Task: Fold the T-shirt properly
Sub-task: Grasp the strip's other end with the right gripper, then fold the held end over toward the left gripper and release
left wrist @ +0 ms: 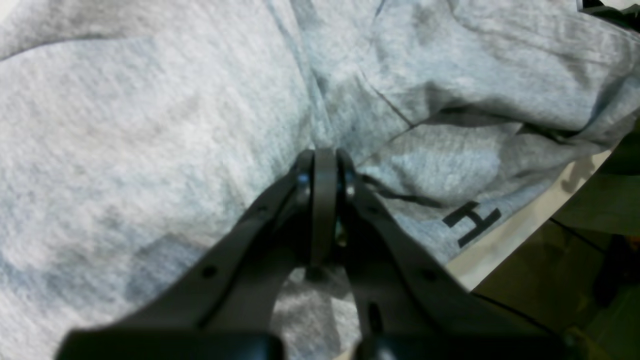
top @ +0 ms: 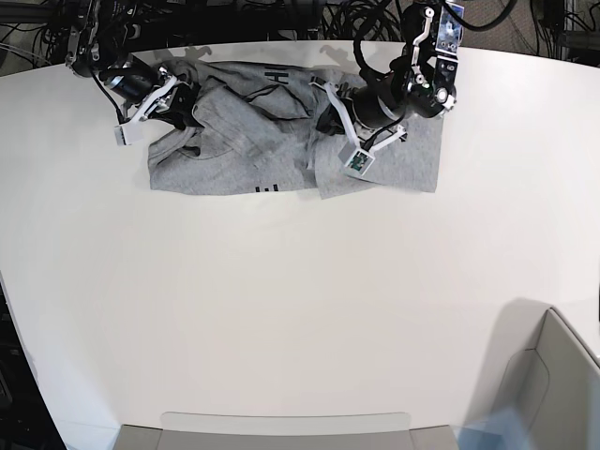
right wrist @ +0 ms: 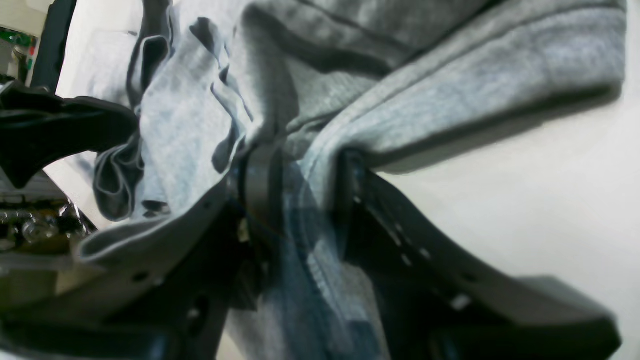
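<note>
The heather-grey T-shirt lies crumpled at the far middle of the white table, with black block letters showing on its near edge. My left gripper is over the shirt's right part. In the left wrist view it is shut, with folds of the T-shirt running into its tips and a black H beside it. My right gripper is at the shirt's left end. In the right wrist view it is part open around a thick bunch of the T-shirt.
The table's far edge runs close behind the shirt, with cables and dark gear beyond it. A grey bin sits at the near edge and another grey bin at the near right corner.
</note>
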`<action>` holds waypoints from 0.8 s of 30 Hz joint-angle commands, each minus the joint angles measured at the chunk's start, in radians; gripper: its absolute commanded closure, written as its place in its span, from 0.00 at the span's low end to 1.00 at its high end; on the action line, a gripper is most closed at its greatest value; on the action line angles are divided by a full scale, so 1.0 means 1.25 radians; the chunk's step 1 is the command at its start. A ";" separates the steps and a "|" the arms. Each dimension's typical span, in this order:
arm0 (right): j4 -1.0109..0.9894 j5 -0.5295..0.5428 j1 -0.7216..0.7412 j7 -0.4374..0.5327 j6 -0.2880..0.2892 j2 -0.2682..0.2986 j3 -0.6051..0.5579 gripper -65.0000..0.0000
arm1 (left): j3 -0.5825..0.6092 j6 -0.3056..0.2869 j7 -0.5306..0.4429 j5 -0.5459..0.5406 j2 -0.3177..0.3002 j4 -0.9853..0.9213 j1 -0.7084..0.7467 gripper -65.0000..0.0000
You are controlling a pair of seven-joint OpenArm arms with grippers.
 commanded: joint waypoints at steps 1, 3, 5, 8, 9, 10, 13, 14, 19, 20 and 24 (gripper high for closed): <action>0.015 -0.007 0.014 0.006 0.013 0.001 -0.016 0.72 | -0.001 -0.002 -0.009 -0.009 -0.001 0.019 -0.003 1.00; 0.013 -0.050 0.027 0.008 0.013 -0.004 -0.034 0.72 | 0.001 -0.002 -0.009 -0.009 -0.001 0.020 -0.003 1.00; 0.011 -0.090 0.038 0.024 0.013 -0.023 -0.046 0.72 | 0.002 -0.002 -0.009 -0.010 -0.001 0.020 -0.003 1.00; 0.011 -0.168 0.056 0.044 0.011 -0.042 -0.071 0.72 | 0.002 -0.002 -0.009 -0.010 -0.001 0.020 -0.002 1.00; 0.009 -0.194 0.063 0.045 0.010 -0.047 -0.076 0.72 | 0.002 -0.002 -0.009 -0.010 -0.001 0.020 -0.002 1.00; 0.009 -0.222 0.070 0.045 0.010 -0.053 -0.079 0.72 | 0.001 -0.002 -0.009 -0.011 -0.001 0.020 -0.002 1.00; 0.009 -0.298 0.086 0.045 0.008 -0.075 -0.095 0.72 | 0.000 -0.004 -0.009 -0.011 -0.001 0.020 0.005 1.00; 0.009 -0.329 0.092 0.045 0.008 -0.077 -0.103 0.73 | 0.000 -0.004 -0.009 -0.011 -0.001 0.021 0.009 1.00; 0.008 -0.449 0.115 0.044 -0.001 -0.080 -0.146 1.00 | 0.000 -0.004 -0.008 -0.011 -0.001 0.064 0.015 1.00; 0.008 -0.464 0.123 0.043 -0.019 -0.086 -0.143 1.00 | 0.000 -0.004 -0.004 -0.011 -0.001 0.075 0.021 1.00; 0.003 -0.503 0.144 0.043 -0.074 -0.085 -0.141 1.00 | -0.003 -0.006 0.027 -0.011 -0.001 0.150 0.027 1.00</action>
